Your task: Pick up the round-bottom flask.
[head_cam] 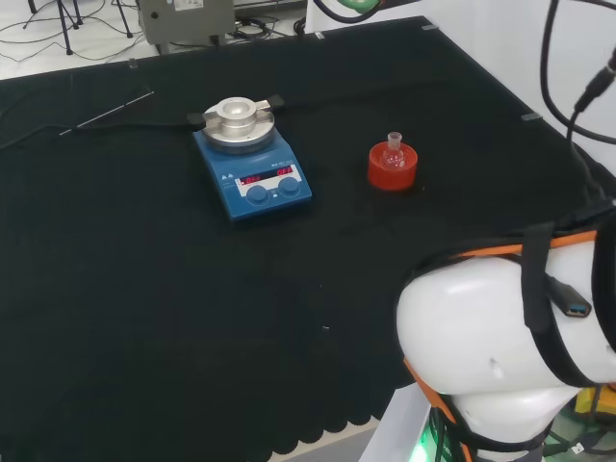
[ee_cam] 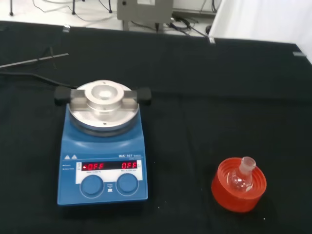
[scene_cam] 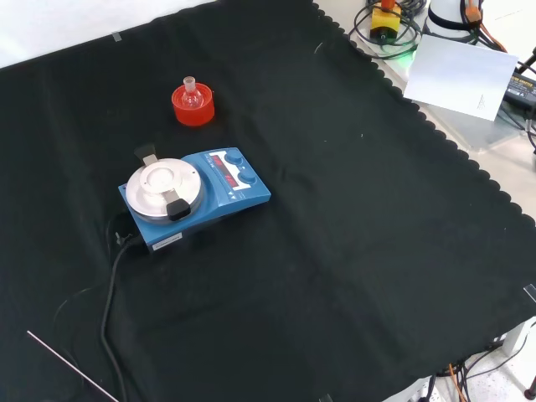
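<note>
Upright, the round-bottom flask [ee_cam: 242,176] sits in its red stand [ee_cam: 239,185] beside the blue hotplate [ee_cam: 103,161].

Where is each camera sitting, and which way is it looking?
Head view: from behind and above the arm's base, over the big white arm link, at the black cloth.
Front view: from in front of the arm, looking down on the cloth at the blue hotplate with a round metal top.
Wrist view: from the wrist, close on the hotplate and the small clear glass round-bottom flask sitting in its red ribbed ring stand.
All three share the hotplate, flask and stand.
</note>
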Controlling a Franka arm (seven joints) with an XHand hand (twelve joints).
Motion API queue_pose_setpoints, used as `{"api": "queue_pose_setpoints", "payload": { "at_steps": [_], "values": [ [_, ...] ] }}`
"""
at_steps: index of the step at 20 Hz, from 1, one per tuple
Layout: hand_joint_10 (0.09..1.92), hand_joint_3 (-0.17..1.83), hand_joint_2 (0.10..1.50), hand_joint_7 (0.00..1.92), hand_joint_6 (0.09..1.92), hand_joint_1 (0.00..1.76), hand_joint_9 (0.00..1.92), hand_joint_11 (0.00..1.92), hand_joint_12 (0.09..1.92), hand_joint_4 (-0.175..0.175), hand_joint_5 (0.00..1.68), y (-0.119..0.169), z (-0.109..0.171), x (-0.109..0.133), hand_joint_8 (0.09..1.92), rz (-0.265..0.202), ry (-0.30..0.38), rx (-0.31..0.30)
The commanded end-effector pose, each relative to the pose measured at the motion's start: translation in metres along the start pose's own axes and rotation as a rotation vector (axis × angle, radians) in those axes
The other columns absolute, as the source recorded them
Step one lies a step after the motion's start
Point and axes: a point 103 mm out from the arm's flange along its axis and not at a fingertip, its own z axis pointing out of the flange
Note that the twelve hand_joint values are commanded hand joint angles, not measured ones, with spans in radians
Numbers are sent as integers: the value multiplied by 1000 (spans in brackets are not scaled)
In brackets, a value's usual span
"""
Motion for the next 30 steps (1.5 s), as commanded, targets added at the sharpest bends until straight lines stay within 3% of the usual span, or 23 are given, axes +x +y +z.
{"api": "queue_pose_setpoints", "payload": {
  "at_steps": [1,6,11,19,26,30],
  "values": [
    [633,250,1261,83,87,122,157,0,1065,-16,236,62,37,-14,469,61,31,38],
    [635,245,1254,84,87,140,158,0,1072,-16,237,106,65,-37,471,78,68,63],
    [638,241,1249,86,87,155,160,0,1077,-17,238,129,93,-66,474,110,96,82],
    [648,232,1228,104,87,228,174,0,1095,-24,257,136,133,-91,497,154,114,93],
    [663,225,1195,137,87,322,213,0,1145,-31,316,141,166,-98,532,192,152,63],
    [669,225,1173,155,87,378,239,0,1180,-35,354,150,185,-100,550,202,159,88]
  ]
}}
